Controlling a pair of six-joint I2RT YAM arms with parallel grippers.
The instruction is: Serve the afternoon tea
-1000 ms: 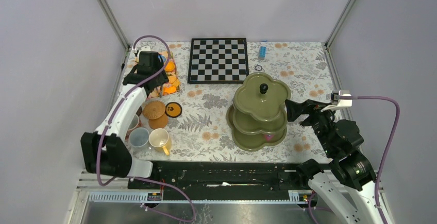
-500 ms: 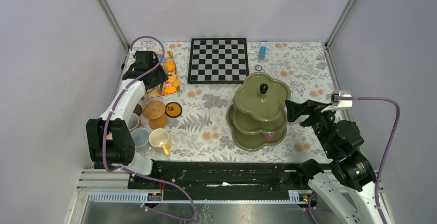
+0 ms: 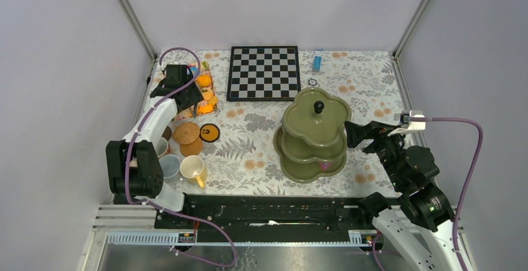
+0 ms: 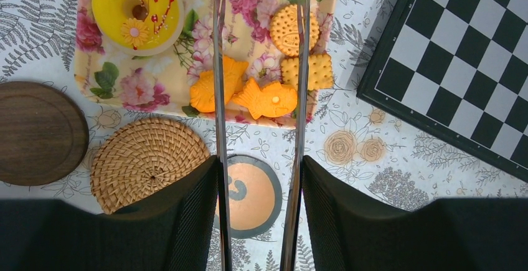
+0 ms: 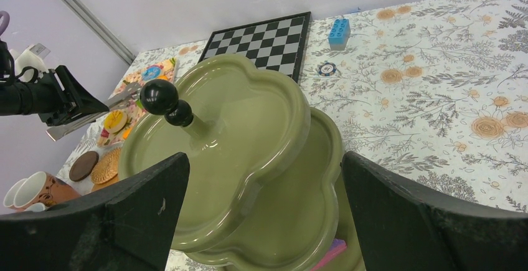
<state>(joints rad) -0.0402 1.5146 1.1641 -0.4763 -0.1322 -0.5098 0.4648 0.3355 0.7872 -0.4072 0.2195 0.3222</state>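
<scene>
The olive-green three-tier stand with a black knob stands right of centre; a pink sweet lies on its bottom tier. My right gripper is open and empty, just right of the stand. My left gripper is shut on metal tongs, whose blades hang over the floral tray. A fish-shaped orange biscuit and a round biscuit lie between the blades. The left gripper is above the floral tray.
A woven coaster and a dark wooden coaster lie near the tray. A cream-yellow mug, a pale blue mug and a white mug stand front left. A chessboard and a blue brick are at the back.
My left arm has drawn its elbow in and the gripper with the tongs has shifted slightly lower over the tray. The right arm and the stand have not moved.
</scene>
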